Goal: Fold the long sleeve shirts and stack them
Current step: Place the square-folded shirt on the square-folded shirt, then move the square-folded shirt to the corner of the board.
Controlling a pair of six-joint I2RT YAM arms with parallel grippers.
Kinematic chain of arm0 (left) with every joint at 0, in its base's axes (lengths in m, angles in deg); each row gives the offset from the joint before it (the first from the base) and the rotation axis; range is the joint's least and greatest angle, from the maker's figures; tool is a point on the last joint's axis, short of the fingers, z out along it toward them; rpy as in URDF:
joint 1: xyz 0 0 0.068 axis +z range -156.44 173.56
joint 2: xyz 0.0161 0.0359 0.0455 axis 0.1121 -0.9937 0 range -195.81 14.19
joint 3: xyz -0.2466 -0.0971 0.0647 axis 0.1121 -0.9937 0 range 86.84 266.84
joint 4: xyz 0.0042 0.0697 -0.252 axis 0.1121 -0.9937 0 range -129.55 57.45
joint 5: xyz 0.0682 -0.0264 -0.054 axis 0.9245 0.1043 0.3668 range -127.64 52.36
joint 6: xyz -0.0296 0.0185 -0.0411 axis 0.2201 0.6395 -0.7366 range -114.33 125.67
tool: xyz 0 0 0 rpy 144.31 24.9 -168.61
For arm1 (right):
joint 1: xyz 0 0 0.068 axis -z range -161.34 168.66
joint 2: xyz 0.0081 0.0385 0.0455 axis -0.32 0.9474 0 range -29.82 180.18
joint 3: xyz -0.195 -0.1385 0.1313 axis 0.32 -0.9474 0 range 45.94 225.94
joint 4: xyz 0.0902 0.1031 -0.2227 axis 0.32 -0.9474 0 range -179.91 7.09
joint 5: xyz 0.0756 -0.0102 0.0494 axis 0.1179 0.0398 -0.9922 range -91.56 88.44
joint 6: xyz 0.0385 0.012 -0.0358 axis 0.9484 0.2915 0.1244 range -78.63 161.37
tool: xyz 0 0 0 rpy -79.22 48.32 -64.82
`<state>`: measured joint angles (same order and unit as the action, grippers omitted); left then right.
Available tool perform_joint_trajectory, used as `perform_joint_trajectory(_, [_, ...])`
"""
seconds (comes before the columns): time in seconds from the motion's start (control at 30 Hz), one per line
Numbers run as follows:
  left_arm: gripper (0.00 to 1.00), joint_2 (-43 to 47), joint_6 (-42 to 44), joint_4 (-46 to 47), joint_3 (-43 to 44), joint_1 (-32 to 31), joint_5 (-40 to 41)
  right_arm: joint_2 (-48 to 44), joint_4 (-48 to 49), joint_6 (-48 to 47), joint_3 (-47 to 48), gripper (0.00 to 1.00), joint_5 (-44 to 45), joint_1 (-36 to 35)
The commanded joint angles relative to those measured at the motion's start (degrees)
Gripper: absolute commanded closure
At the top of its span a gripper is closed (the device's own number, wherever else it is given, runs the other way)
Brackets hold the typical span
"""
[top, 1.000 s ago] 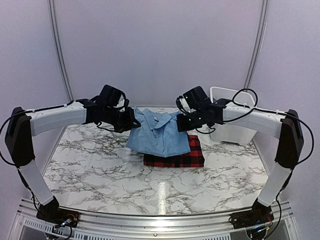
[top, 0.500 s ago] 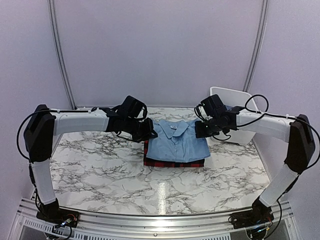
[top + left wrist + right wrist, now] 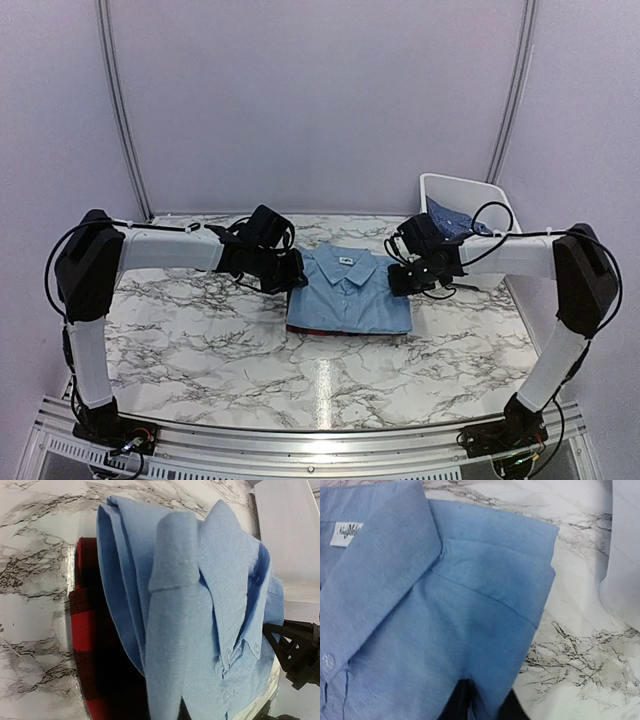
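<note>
Marble table (image 3: 200, 345) bears light blue shirt (image 3: 350, 295), plaid shirt (image 3: 87, 630) edging out beneath.

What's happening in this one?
Two arms are stacking folded shirts. The light blue shirt lies folded on the red plaid shirt on the marble table. The left hand is closed on one shoulder; the right hand sits at the other, grip unclear. A darker blue shirt sits in the white bin.

Marble-veined table (image 3: 200, 340), pale lilac walls (image 3: 320, 100) (soft glare)
</note>
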<state>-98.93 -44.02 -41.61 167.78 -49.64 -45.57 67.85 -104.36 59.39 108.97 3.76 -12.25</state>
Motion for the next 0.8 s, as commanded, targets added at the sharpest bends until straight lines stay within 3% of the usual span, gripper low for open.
perform_joint_trajectory(0.0, [1.00, -0.94, 1.27, 0.70, -1.19, 0.95, 1.55, -0.21, 1.46, -0.31, -0.78, 0.74, 2.32, 0.92])
perform_joint_trajectory(0.1, [0.85, -1.79, 1.60, 0.49, -1.45, 1.08, 1.17, -0.81, 0.13, -0.61, 0.65, 0.53, 3.28, 0.95])
perform_joint_trajectory(0.2, [0.58, -0.01, 2.34, 0.22, -2.09, 1.57, 2.41, -2.41, -1.10, -1.08, 2.63, 0.34, 4.16, 0.78])
perform_joint_trajectory(0.3, [0.43, 2.19, 3.70, -0.78, -2.06, 2.32, 4.30, -3.94, -1.00, -2.22, 4.65, 0.24, 5.32, -1.02])
perform_joint_trajectory(0.57, [0.11, -1.38, 8.92, -4.63, 2.97, 5.22, 3.29, -3.67, 0.27, -2.72, 9.31, 0.22, 5.73, -4.02])
perform_joint_trajectory(0.77, [0.04, -8.55, 11.25, -5.70, 9.36, 5.15, 0.23, -2.22, 0.84, -3.15, 12.33, 0.19, 1.28, -4.11])
